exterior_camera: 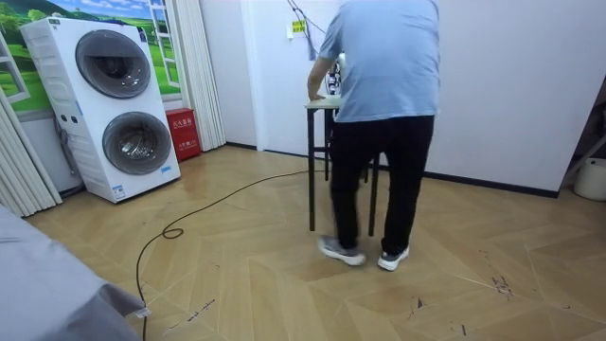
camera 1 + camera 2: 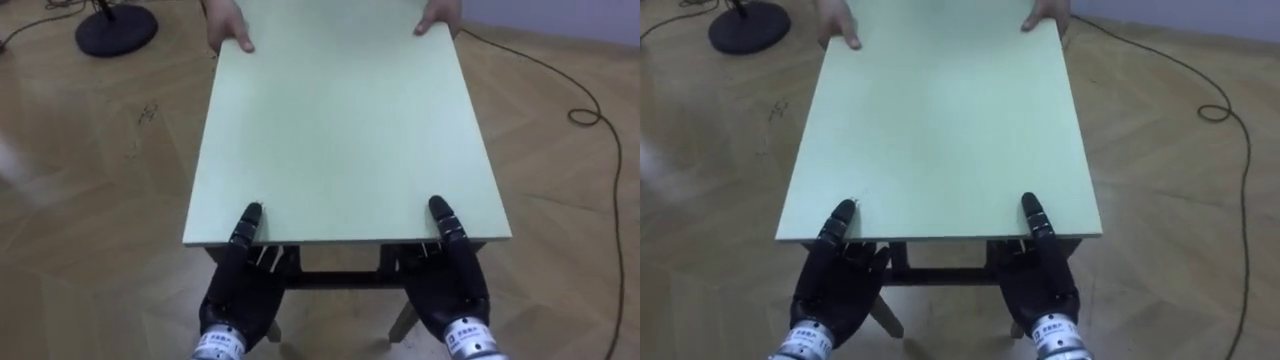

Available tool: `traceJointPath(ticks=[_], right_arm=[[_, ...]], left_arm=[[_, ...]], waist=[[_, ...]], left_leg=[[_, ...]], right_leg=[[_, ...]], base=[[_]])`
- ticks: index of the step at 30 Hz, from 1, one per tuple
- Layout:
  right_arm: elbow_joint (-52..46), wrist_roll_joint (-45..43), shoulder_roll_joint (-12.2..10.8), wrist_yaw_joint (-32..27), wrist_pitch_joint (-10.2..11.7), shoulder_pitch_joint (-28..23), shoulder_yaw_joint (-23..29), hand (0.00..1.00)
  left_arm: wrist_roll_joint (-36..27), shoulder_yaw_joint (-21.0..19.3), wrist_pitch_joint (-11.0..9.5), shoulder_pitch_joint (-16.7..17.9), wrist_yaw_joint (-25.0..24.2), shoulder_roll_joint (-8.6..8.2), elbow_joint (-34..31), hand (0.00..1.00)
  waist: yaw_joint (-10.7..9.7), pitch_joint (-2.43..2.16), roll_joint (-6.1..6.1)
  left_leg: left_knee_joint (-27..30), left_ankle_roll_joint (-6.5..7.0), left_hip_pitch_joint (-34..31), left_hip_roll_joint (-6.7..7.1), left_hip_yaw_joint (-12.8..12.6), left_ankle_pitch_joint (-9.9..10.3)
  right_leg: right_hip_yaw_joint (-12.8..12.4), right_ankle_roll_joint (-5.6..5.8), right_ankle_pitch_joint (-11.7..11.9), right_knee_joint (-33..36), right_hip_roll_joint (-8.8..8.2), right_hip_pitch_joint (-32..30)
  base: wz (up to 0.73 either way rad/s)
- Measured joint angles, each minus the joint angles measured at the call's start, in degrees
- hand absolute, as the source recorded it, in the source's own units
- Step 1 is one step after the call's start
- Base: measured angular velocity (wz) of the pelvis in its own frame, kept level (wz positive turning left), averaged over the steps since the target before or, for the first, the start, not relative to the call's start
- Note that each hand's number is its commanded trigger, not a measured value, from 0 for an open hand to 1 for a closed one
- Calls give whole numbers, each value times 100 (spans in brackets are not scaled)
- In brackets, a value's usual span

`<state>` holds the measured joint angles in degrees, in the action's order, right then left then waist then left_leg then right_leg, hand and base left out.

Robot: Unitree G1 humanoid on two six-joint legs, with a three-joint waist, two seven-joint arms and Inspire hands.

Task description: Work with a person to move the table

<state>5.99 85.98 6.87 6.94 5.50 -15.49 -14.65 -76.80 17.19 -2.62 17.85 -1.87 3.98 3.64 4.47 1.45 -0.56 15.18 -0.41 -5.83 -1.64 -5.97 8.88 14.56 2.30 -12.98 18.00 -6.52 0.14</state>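
Table [image 2: 345,120] sat straight ahead of me, its pale green top running from 6 o'clock out to 12. Legs and a crossbar showed under the near edge.

My left hand [image 2: 238,290] was at 7 o'clock on the near edge. The thumb lay over the top and the other fingers were tucked beneath the board, clamped on it. My right hand [image 2: 450,285] was at 5 o'clock on the same edge with the same grip, thumb on top and the rest under. The two were well apart, each near a corner.

The person [image 1: 383,104] was at the far end. One hand [image 2: 228,30] was at 11 o'clock and the other hand [image 2: 440,18] at 1 o'clock, both gripping the side edges near that end.

A round black base [image 2: 117,28] stood on the wooden floor [image 2: 90,200] at 10 o'clock, clear of the table. A dark cable [image 2: 590,110] looped over the floor at 2 o'clock.

In the room view the person stood with their back to the camera, holding the table end, close to the white wall [image 1: 511,85]. I couldn't tell whether the legs were off the floor. Stacked washing machines [image 1: 118,104] stood at 9 o'clock, with a red box [image 1: 182,133] just beside them.
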Motion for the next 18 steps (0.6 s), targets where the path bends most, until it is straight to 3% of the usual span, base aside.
traceJointPath(ticks=[4,7,8,9,11,12,14,18], right_arm=[[-1,-3,19,10,48,32,-21,100],[10,-3,8,9,102,48,-71,100],[31,-2,4,8,96,31,-83,100],[34,-25,9,7,92,-12,-26,100],[27,-173,-76,6,92,35,-18,100],[30,-264,-112,4,109,17,-30,100],[84,-265,-60,4,100,33,-33,100],[170,-197,-66,11,56,20,-64,100]], left_arm=[[-24,5,13,15,-15,27,-41,100],[-23,-6,15,44,-14,21,-66,100],[-21,-12,19,63,-11,22,-54,100],[-21,1,18,72,-12,-7,-25,100],[-92,-34,6,81,-46,7,-26,100],[-169,-39,21,76,-47,-8,27,100],[-174,-14,40,115,-82,-18,86,100],[-185,-12,53,204,-101,19,92,100]], waist=[[66,-5,9],[109,-5,6],[146,3,-3],[149,36,-85],[159,20,-21],[95,16,-107],[73,10,-185],[68,18,-190]], left_leg=[[16,4,-40,25,-160,3],[8,40,4,81,-179,22],[6,99,88,72,-41,60],[55,124,107,65,244,108],[241,115,-61,177,454,176],[430,81,-143,237,533,351],[424,60,-147,232,446,376],[353,53,-146,240,822,310]], right_leg=[[2,1,0,306,-75,-98],[-17,4,0,941,-207,-289],[-21,44,37,1639,-319,-616],[-123,89,-114,1841,-316,-841],[-338,63,-203,1133,-253,-1266],[-387,-31,10,1079,-291,-1302],[-252,-16,-14,1033,-289,-1160],[97,51,52,645,-206,-734]], base=[[22],[18],[26],[26],[50],[70],[64],[53]])
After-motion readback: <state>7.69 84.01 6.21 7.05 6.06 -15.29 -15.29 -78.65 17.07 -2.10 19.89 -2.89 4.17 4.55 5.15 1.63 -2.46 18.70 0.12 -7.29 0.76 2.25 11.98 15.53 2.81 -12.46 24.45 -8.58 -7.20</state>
